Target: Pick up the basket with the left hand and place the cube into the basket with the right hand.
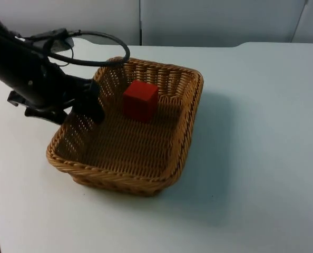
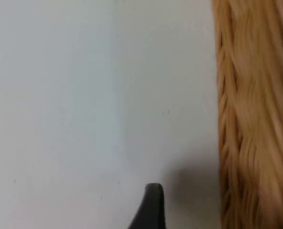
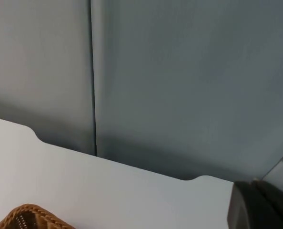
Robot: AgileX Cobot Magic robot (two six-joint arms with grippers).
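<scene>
You have the basket (image 1: 130, 153) on the white table (image 1: 262, 158), tilted, with its far end toward the wall (image 1: 209, 21) and a shadow under its right side. The cube (image 1: 140, 100), red, lies inside it, in the far half, close to the back wall of the weave and a little left of the middle.

Your left gripper (image 1: 90, 105) sits at the basket's left rim, near the far left corner. From the top view one dark finger reaches down inside the wicker wall and the rest of the gripper stays outside it, so the jaws straddle the rim and look open around it. The cube lies just beside that gripper, to its right, inside the basket and apart from the fingers.

In the left wrist view you see the basket's woven side (image 2: 251, 119) running alongside bare table, with one black fingertip (image 2: 151, 205) outside the weave.

Your right wrist view looks at the grey wall (image 3: 179, 71), the table's far edge and a corner of the basket rim (image 3: 32, 217). I cannot tell how the right jaws stand.
</scene>
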